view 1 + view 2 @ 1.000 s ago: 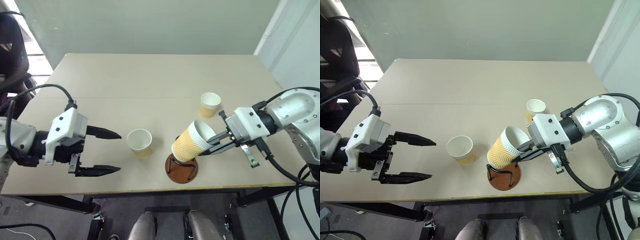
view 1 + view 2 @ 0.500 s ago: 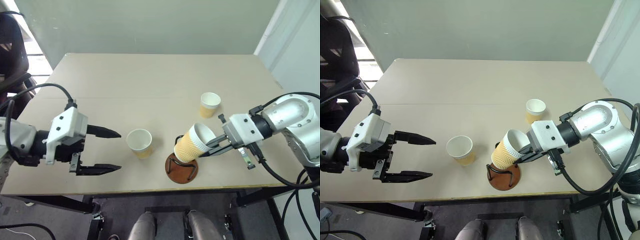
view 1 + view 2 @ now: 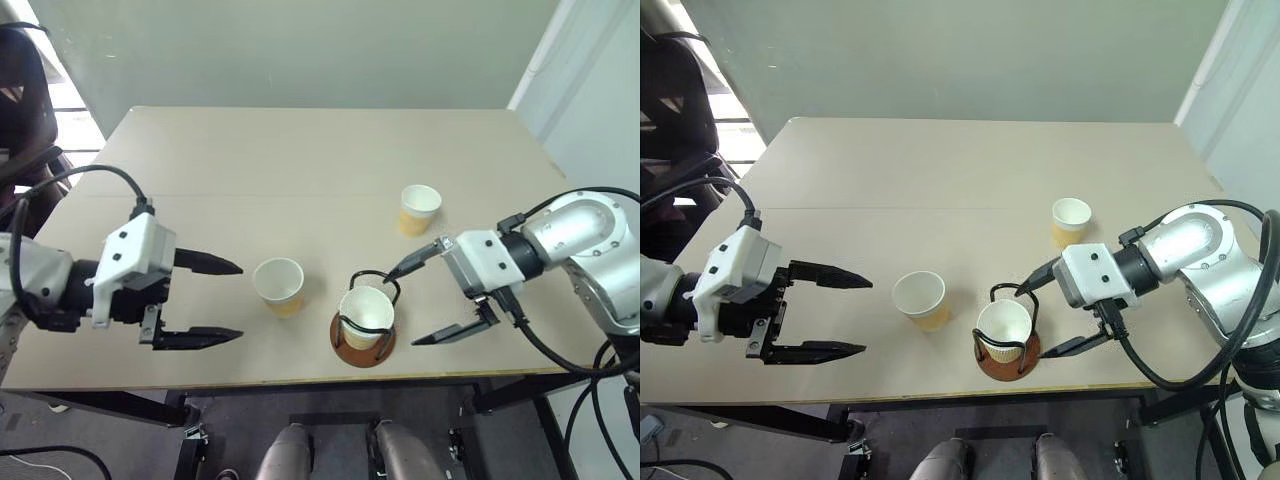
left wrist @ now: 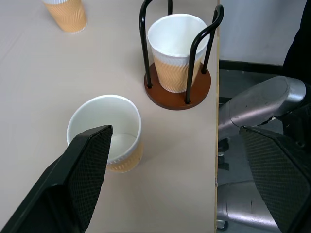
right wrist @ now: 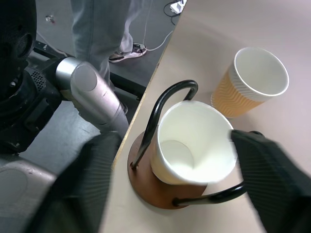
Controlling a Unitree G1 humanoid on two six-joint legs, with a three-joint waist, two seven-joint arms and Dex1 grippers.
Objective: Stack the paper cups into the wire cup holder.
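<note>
Beige tabletop [image 3: 300, 150] against a pale green wall carries a round reddish-brown wooden base with black wire loops, the wire cup holder [image 3: 365, 345], near the front edge, with one pale yellow-tan paper cup [image 3: 366, 316] standing upright inside it. To its right the right claw [image 3: 420, 302] is released, its black fingers spread wide beside the holder and touching nothing. A second tan cup [image 3: 279, 286] stands just left of the holder and a third tan cup [image 3: 419, 209] farther back to the right, while the left claw [image 3: 225, 301] hangs open and empty near the second cup.
</note>
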